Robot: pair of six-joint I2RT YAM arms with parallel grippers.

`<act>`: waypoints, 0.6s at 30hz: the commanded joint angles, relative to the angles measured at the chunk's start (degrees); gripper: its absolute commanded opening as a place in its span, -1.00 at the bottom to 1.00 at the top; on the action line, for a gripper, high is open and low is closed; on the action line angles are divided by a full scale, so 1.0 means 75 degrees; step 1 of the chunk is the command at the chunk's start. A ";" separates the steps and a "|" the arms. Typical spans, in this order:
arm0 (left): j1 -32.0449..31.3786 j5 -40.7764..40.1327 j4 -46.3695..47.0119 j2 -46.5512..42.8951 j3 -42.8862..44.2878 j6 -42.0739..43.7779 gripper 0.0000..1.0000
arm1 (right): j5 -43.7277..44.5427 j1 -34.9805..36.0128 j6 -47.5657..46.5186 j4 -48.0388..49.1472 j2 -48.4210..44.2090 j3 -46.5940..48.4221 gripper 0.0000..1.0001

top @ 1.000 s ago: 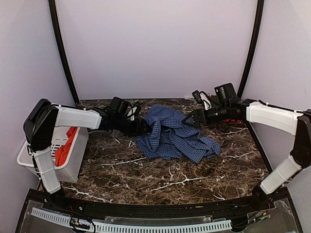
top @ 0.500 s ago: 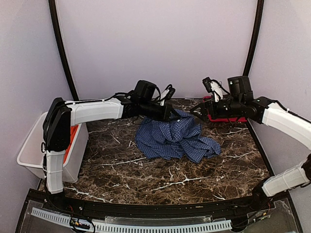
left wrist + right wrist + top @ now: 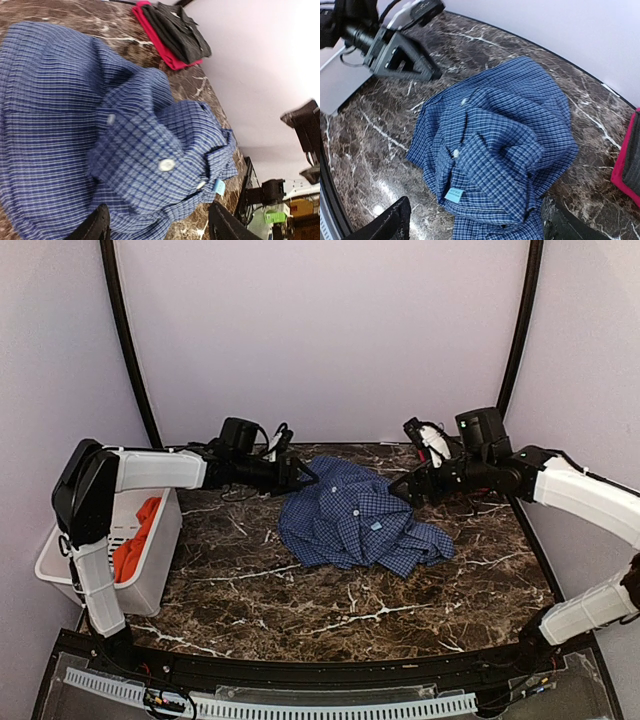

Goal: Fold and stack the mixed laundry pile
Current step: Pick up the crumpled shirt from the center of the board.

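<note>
Leftward retreat of left arm [image 3: 160, 470] since earlier frame is noted. Orange-red shirt [image 3: 130, 550] is kept in white basket [image 3: 150, 585] for later. Left fingers [image 3: 100, 225], spread and empty, are held beside blue checked shirt [image 3: 350, 525], crumpled mid-surface [image 3: 300, 610]. Right fingers [image 3: 390, 222] are spread opposite, likely for regrasping.

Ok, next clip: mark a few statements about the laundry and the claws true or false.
1. The checked shirt lies crumpled on the table. True.
2. The left claw grips the shirt. False: it is open and holds nothing.
3. The orange garment sits in the white basket. True.
4. The right claw is shut. False: it is open, beside the shirt.
</note>
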 commanded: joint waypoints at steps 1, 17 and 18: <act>0.0274 -0.0762 -0.0257 -0.1307 -0.0635 -0.0113 0.32 | 0.0019 0.0918 -0.0669 -0.0101 0.0353 0.0143 0.69; 0.0304 -0.1917 -0.0364 -0.1409 -0.2072 -0.0613 0.32 | 0.3104 0.2572 0.0107 -0.1289 0.4292 0.2138 0.42; 0.0276 -0.1949 -0.0368 -0.1371 -0.2106 -0.0592 0.32 | 0.3143 0.2574 0.0145 -0.1292 0.4419 0.2184 0.38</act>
